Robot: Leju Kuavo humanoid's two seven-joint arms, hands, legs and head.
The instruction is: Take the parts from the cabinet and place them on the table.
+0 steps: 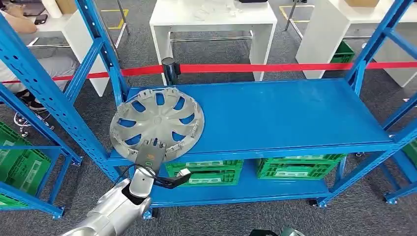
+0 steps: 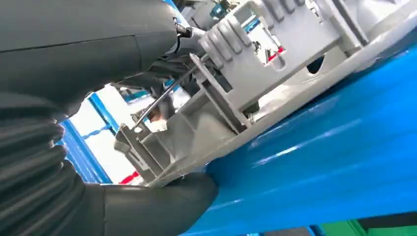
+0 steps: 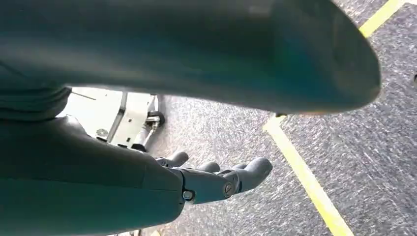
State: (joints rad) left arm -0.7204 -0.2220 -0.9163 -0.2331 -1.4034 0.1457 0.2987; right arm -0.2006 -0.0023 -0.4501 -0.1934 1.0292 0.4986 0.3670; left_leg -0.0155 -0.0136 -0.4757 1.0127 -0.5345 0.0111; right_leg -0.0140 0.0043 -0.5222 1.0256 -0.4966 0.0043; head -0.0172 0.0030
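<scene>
A grey plastic wheel cover (image 1: 157,120) lies at the left end of the blue cabinet shelf (image 1: 285,113), its near rim over the shelf's front edge. My left hand (image 1: 150,156) holds that near rim. In the left wrist view the thumb (image 2: 162,206) sits under the rim and the darker fingers (image 2: 98,54) lie over the ribbed back of the wheel cover (image 2: 275,64), which stands tilted above the shelf (image 2: 334,157). My right hand (image 3: 216,179) hangs over grey carpet with its fingers apart and nothing in it.
Green crates (image 1: 204,172) (image 1: 297,167) stand on the lower shelf and more (image 1: 19,162) in the rack to the left. Blue uprights (image 1: 44,88) flank the shelf. Behind it run a red barrier tape (image 1: 255,67) and a black post (image 1: 169,71). White tables (image 1: 214,19) stand beyond.
</scene>
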